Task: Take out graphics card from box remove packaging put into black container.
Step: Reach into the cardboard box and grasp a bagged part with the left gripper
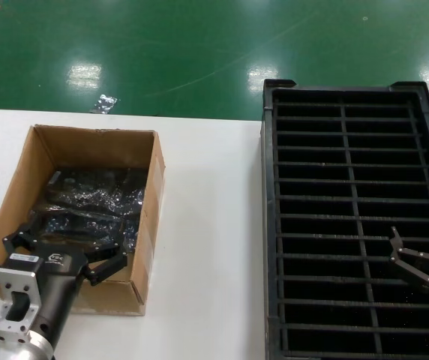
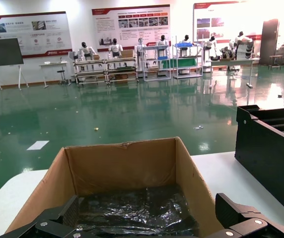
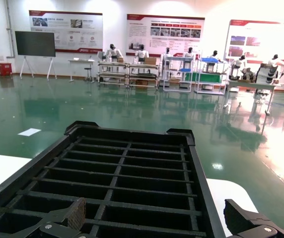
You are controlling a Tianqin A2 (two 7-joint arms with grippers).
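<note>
Right now my left gripper (image 1: 64, 259) hangs wide open and empty over the near end of the box (image 1: 19, 176), above the dark shiny wrapped bundles (image 1: 94, 199). Next I must descend and pinch one. My right gripper (image 1: 409, 262) waits open over the black container (image 1: 271, 225).

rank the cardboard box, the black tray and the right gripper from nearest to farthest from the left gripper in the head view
1. cardboard box: the left gripper hangs open over its near end.
2. black tray: across the table, to its right.
3. right gripper: open over the tray's far-right side.
</note>
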